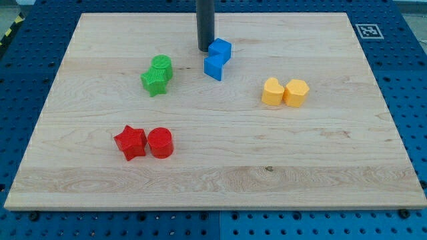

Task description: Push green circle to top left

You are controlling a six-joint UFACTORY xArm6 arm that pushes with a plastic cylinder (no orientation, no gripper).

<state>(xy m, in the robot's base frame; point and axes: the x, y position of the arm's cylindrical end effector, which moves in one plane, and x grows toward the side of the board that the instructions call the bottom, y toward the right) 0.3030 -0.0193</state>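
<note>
Bright, even light — sharp (soft shadows)

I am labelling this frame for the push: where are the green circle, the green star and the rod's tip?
green circle (161, 65), camera view, on its top face.
green star (154, 83), camera view, on its top face.
my tip (205, 49), camera view, at the rod's very end.

We spot no readable words or numbers; only a black-and-white square marker (365, 31) sits at the worktop's (220, 180) top-right corner.

Light wooden board (220, 173) with visible grain sits on a blue perforated table (407, 80). Black-and-white marker tag (369, 30) at board's top-right corner. Yellow-black hazard stripe (9, 32) at the view's top left; lighting even.
</note>
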